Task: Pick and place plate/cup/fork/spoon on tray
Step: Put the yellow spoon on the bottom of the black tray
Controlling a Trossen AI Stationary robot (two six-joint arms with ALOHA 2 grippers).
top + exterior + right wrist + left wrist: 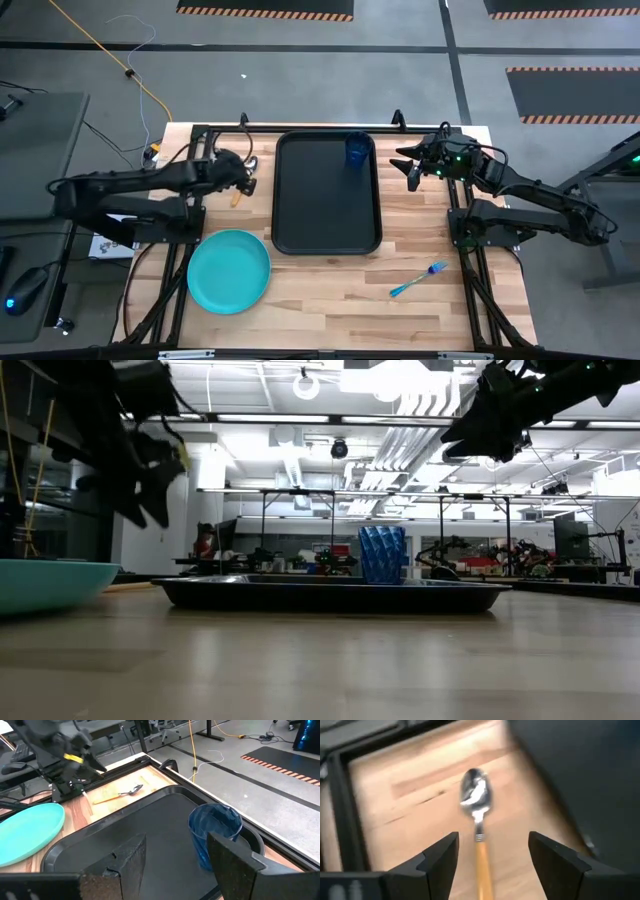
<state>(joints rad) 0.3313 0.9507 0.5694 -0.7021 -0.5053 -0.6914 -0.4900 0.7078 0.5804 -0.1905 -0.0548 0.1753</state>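
The black tray (300, 215) lies mid-table, and the dark blue cup (358, 150) stands upright in its far right corner. The spoon (479, 827) lies flat on the wood left of the tray, its silver bowl toward the far edge. My left gripper (493, 837) is open and hovers above it, one finger on either side of the orange handle, touching nothing. My right gripper (408, 168) is open and empty, raised just right of the tray near the cup (214, 837). The turquoise plate (229, 270) rests at the near left. The fork (418, 279) lies at the near right.
A black frame rail (300, 128) runs along the table's far edge, with side rails by each arm's base. In the low view the left gripper (150, 480) and the right gripper (490, 420) both hang well above the tray (330, 593). Bare wood lies between the plate and the fork.
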